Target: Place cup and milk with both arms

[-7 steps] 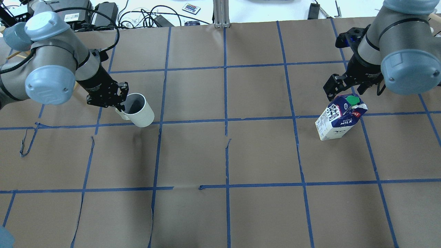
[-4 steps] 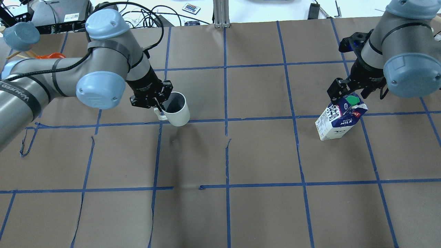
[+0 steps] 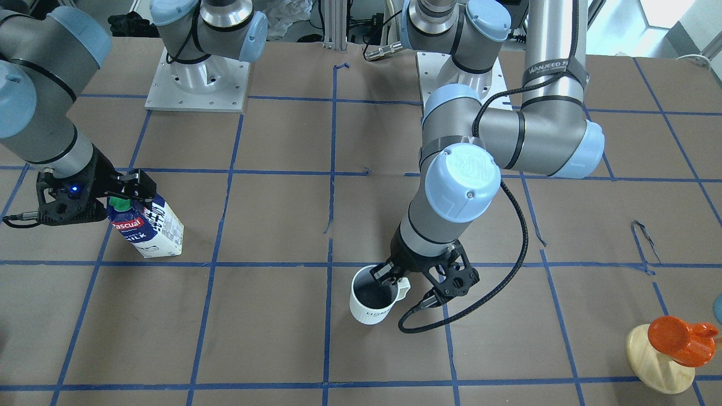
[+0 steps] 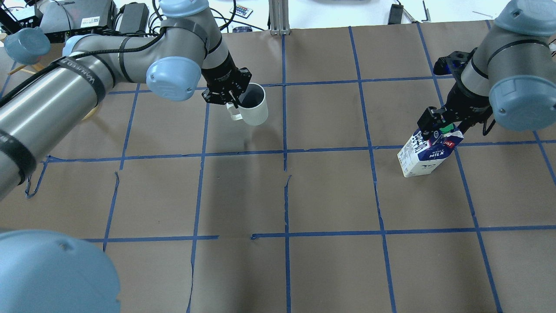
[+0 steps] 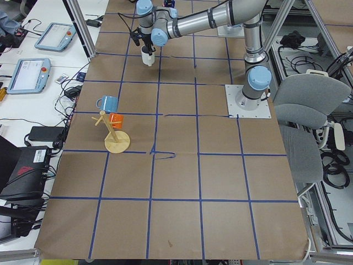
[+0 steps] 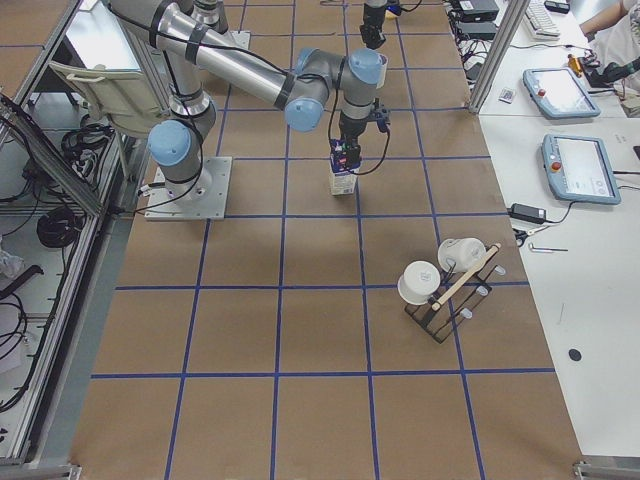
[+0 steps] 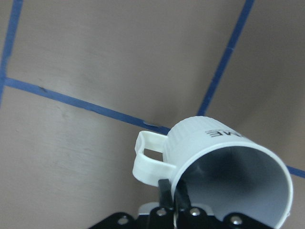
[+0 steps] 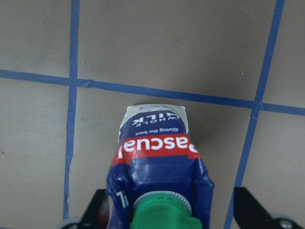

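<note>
Brown paper crossed by blue tape (image 4: pixel 284 130) covers the table (image 4: pixel 330 195), and on it we find the task roughly at its midpoint for one arm and barely begun for the other. The left gripper (image 4: pixel 235 101) is clamped on the cup (image 4: pixel 255 108), pinching the wall at the rim just beside the handle; in the left wrist view one of its fingers (image 7: pixel 165 188) reaches down the outside of the wall while the grey inside gapes toward the camera. We judge the cup to hang tilted and clear of the paper, near the middle tape line on the far side of the table from the robot, so it is picked up but not yet set down. The milk (image 4: pixel 428 152) stands upright on the paper on the robot's right, just beside a tape line. The right gripper (image 4: pixel 442 127) straddles its gable top with the jaws spread: in the right wrist view both fingers stand out to the sides of the carton, one close to it and the other plainly apart. So the milk is not yet grasped. What remains, as we read it, is closing on the carton, lifting it, and placing both things; nothing we see marks where they belong.
</note>
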